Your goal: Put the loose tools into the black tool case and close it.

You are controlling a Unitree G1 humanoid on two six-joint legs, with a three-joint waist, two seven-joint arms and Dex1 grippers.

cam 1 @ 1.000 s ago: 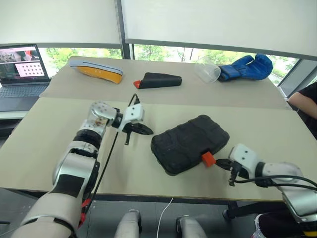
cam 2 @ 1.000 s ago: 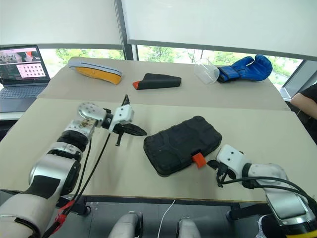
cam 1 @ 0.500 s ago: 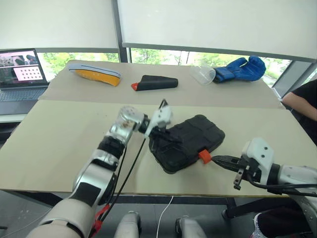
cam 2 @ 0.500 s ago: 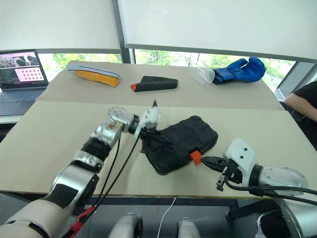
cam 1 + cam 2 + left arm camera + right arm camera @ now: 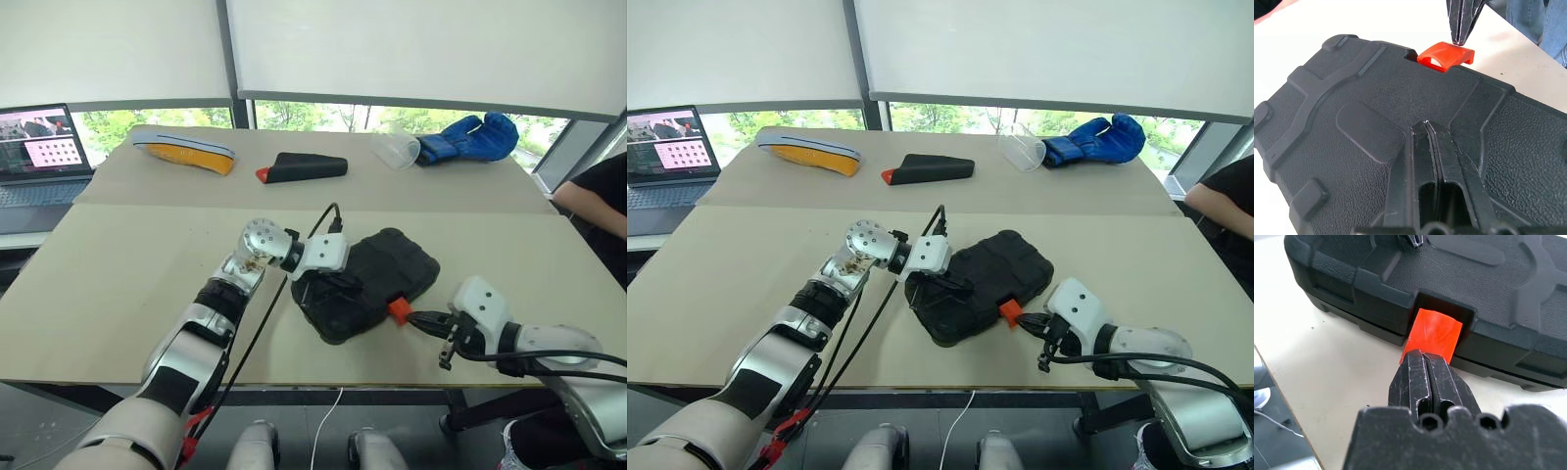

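Observation:
The black tool case [image 5: 394, 262] lies closed on the table's middle, its orange latch [image 5: 399, 309] facing the near edge. My left gripper [image 5: 329, 286] is shut and its tips rest on the textured lid [image 5: 1352, 103], as the left wrist view shows [image 5: 1426, 125]. My right gripper [image 5: 418, 318] is shut too, with nothing held. Its tips [image 5: 1423, 355] touch the lower edge of the latch [image 5: 1433, 332]. The loose tools are out of view.
On the far table half lie a black wedge pouch with an orange tip [image 5: 304, 166], an orange-and-grey object [image 5: 184, 149], a clear cup [image 5: 394, 149] and a blue boxing glove [image 5: 470, 137]. A laptop [image 5: 41, 157] stands far left. A person's arm [image 5: 600, 196] shows at right.
My left gripper swung right from the bare table onto the case's lid. My right gripper edged left up to the orange latch. The camera view shifted slightly.

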